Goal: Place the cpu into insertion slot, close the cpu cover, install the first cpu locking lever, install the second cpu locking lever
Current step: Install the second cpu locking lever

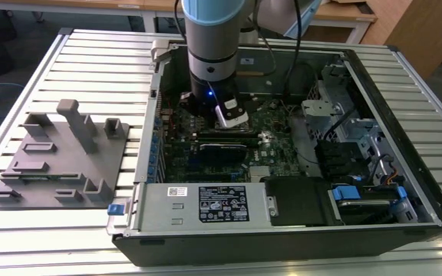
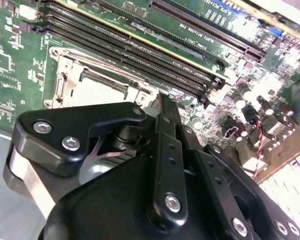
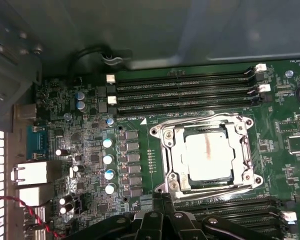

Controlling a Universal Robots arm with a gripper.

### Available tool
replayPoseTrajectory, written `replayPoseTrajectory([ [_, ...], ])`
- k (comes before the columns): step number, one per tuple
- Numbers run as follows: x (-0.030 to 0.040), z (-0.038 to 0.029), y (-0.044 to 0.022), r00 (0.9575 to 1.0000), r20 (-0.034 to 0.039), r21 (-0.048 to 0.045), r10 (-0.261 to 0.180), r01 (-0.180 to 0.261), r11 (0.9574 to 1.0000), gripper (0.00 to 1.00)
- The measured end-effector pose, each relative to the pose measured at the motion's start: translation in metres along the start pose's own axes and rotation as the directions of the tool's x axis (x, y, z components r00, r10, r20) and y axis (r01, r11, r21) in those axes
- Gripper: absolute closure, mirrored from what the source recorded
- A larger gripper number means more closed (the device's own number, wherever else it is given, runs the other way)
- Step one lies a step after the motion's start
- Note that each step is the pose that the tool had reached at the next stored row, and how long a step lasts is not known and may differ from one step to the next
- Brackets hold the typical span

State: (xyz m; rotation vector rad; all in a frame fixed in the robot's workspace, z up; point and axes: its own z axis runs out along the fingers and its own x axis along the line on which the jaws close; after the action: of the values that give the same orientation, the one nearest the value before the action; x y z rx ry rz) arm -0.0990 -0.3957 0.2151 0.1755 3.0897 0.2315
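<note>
Cpu (image 3: 208,155) inside insertion slot (image 3: 163,155) — cpu cover (image 3: 242,150) down over it — tool (image 2: 161,102) clenched, empty.

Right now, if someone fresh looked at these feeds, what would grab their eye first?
The grey-and-blue robot arm plunging into the open black computer case. In the first wrist view, the dull silver-grey square cpu sits in the socket, framed by the thin silvery cpu cover, with the gripper beside it.
</note>
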Motion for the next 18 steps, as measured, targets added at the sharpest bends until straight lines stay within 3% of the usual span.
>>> replayPoseTrajectory([
  [3, 0.0002, 0.0000, 0.0014, 1.0000, 0.0002, 0.0001, 0.000, 0.000, 1.0000, 0.89],
  [12, 0.0010, 0.0020, 0.0152, 1.0000, 0.0002, 0.0001, 0.000, 0.000, 1.0000, 0.89],
  [18, -0.0107, 0.0029, 0.0186, 1.0000, 0.0000, 0.0002, 0.000, 0.000, 1.0000, 0.89],
])
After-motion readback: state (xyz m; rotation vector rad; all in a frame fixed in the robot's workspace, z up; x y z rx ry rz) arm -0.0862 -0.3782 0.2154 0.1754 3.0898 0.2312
